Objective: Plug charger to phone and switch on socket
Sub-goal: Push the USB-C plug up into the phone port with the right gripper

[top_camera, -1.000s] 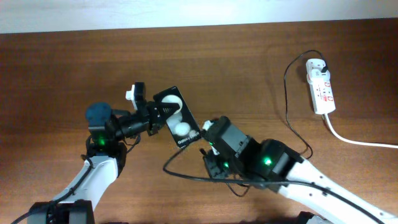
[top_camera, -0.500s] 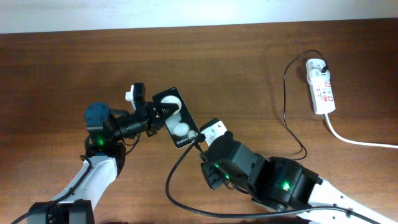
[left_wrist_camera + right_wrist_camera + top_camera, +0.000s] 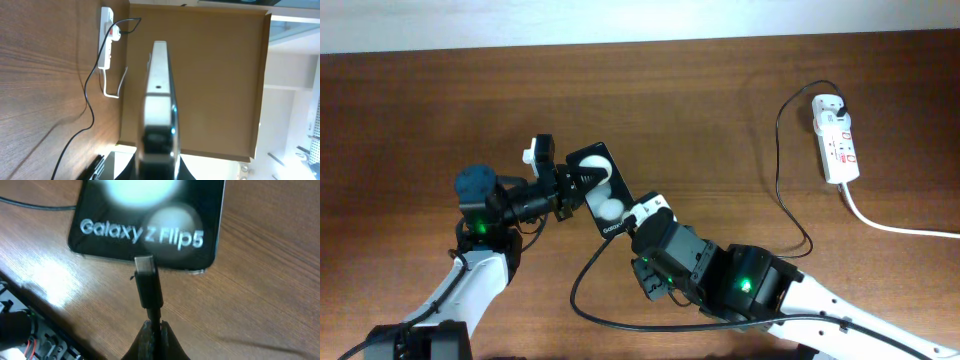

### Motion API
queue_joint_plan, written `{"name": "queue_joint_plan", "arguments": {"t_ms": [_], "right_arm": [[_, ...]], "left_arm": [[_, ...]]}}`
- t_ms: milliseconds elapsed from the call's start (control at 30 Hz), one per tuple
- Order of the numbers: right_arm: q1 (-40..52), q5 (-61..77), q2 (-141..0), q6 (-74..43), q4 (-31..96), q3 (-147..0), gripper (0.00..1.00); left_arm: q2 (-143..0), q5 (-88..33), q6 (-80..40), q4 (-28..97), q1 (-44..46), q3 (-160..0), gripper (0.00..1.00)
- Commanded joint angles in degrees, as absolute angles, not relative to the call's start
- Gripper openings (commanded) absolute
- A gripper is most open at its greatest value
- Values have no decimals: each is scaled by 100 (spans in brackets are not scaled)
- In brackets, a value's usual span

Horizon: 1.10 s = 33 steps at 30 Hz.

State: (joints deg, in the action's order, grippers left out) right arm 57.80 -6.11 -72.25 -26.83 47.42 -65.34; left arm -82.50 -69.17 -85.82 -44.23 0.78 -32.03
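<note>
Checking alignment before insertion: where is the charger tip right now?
Right wrist view: the charger tip is at the bottom edge of the phone, cable pinched in the right gripper.

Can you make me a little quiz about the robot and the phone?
1. True or false: the power strip lies right beside the phone.
2. What does the left gripper hold? A the phone, B the power strip, C nothing.
3. Fill in: the charger, pinched in the right gripper, points at the words Galaxy Z ____.
Key: 1 false; 2 A; 3 Flip5.
</note>
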Motion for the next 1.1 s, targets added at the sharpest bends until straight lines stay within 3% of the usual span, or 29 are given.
{"name": "queue_joint_plan", "arguments": {"t_ms": [0,1067], "right_arm": [[5811,-585,-7282,-2709,4724,-6545,4],[5811,-23,-6991,-3203,4797,-6552,4]], "left_arm": [[-8217,-7083,-8698,-4480,56,-3264,0],[-8217,-7013,-8156,-4965,58,-3264,0]]}}
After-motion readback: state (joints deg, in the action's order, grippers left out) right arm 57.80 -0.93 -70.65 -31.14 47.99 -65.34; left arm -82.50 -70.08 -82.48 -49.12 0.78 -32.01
